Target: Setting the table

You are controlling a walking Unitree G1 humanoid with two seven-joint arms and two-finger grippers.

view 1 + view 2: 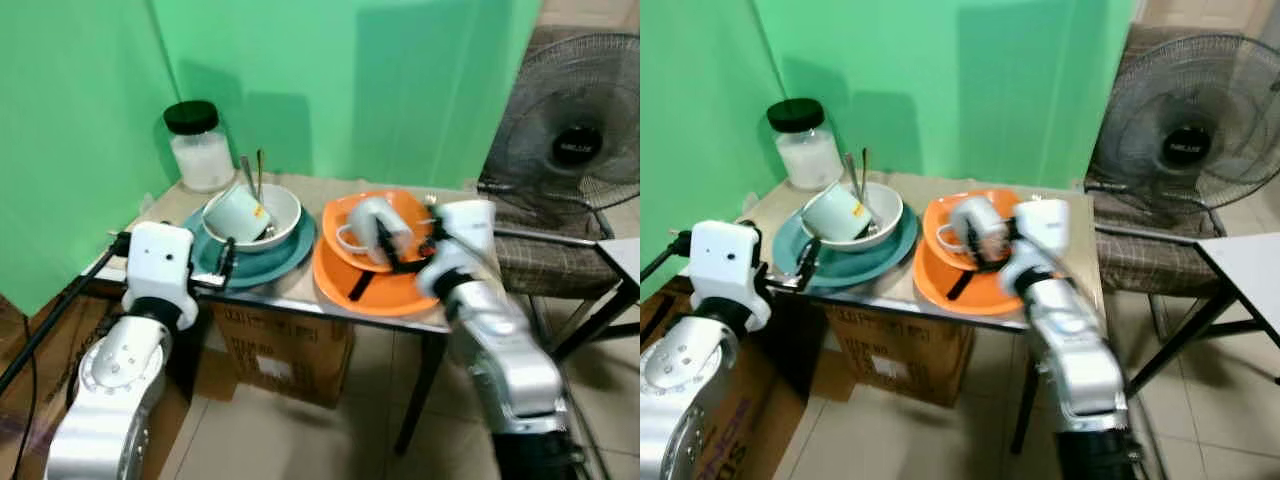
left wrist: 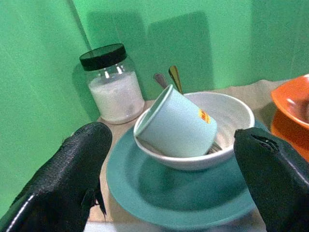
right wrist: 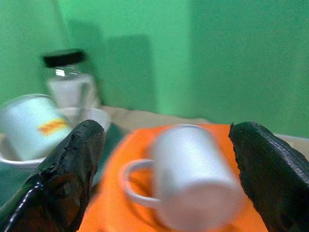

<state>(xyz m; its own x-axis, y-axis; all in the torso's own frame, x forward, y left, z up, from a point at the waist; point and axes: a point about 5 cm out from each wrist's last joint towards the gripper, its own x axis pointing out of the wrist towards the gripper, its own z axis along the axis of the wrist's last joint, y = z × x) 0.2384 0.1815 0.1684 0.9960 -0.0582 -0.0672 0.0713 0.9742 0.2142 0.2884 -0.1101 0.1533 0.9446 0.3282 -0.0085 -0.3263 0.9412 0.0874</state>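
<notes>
Table point(image 1: 300, 290); mug point(image 2: 181, 124), yellow-red label unreadable

Small table point(image 1: 300, 292) with dark metal legs, set in a corner formed by green backdrop walls point(image 1: 400, 80). Beneath the table, a brown cardboard box point(image 1: 285, 355) on a floor of pale tiles point(image 1: 330, 440). To the right of the table, a black standing fan point(image 1: 580, 130) above a seat with grey checked fabric point(image 1: 545, 265). Further right of the table, edge of a white tabletop point(image 1: 1245, 265) on dark legs. Directional lighting, with distinct shadows on the green walls.
</notes>
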